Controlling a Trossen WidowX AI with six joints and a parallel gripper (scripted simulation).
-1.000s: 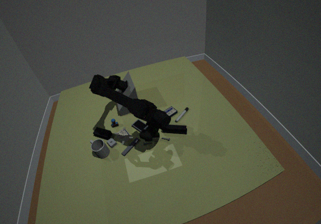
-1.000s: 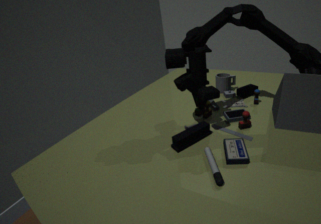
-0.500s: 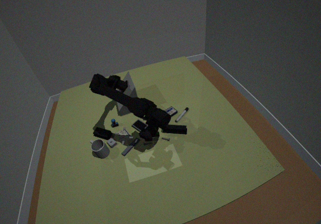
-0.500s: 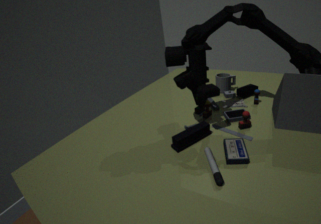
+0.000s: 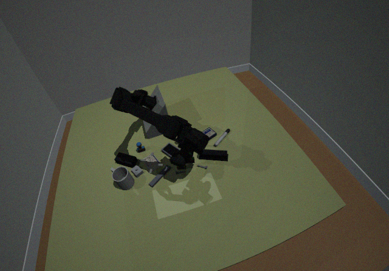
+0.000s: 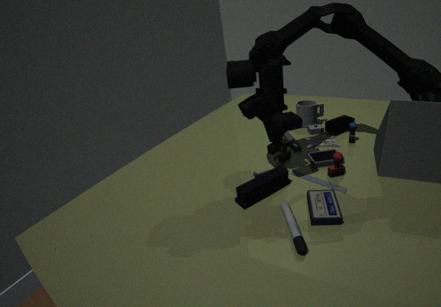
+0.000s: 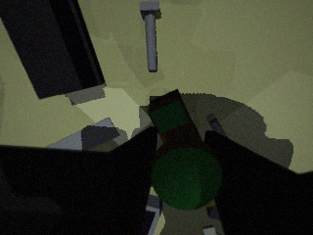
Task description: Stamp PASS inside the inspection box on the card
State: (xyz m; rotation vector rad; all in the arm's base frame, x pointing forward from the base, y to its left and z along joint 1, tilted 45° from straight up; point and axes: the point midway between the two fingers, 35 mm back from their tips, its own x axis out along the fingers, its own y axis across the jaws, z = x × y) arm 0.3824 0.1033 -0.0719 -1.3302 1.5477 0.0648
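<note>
My gripper (image 7: pixel 180 136) (image 6: pixel 278 142) is shut on the green-knobbed stamp (image 7: pixel 187 177). The stamp's base, with a green patch, points away from the fingers in the wrist view. It is low over the bench, but its exact height is unclear. The open dark ink pad (image 5: pixel 170 149) (image 6: pixel 322 157) lies beside the arm. A white card with printed lines (image 5: pixel 151 157) (image 6: pixel 329 142) lies beyond the pad in the exterior view; its inspection box cannot be made out. A red-knobbed stamp (image 6: pixel 337 164) stands by the pad, and a blue-knobbed stamp (image 5: pixel 140 146) (image 6: pixel 352 133) stands farther back.
A black block (image 5: pixel 216 155) (image 6: pixel 262 186) (image 7: pixel 54 44) and a bolt (image 5: pixel 202 166) (image 7: pixel 152 44) lie near the gripper. A labelled stamp-pad case (image 6: pixel 324 207), a marker (image 5: pixel 221 137) (image 6: pixel 291 221), a mug (image 5: pixel 124 180) (image 6: pixel 306 114) and a grey wedge (image 6: pixel 409 140) surround the work area.
</note>
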